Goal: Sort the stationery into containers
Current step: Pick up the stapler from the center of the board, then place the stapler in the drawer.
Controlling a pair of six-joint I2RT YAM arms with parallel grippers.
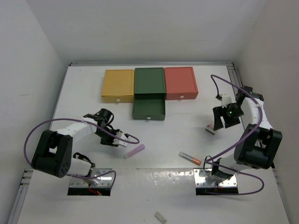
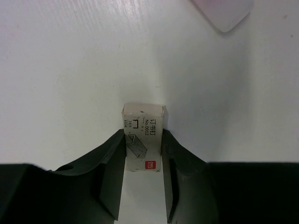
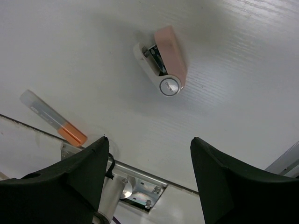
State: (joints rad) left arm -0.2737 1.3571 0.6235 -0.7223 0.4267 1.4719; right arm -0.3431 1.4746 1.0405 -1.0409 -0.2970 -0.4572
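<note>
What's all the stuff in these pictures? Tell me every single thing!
drawer boxes: 3, mustard yellow, dark green, salmon red; far row, green one's drawer pulled out.
staple box: 1, white; left side, gripped.
lilac stick: 1, lilac; lying left of middle.
clear tube: 1, orange-tipped; lying right of middle.
mini stapler (best guess): 1, pink and white; right side.
pale stub: 1, whitish; near edge.
table: 1, white; under the items.
left pincer: 1, black; shut on the staple box.
right pincer: 1, black; open, near the mini stapler.
</note>
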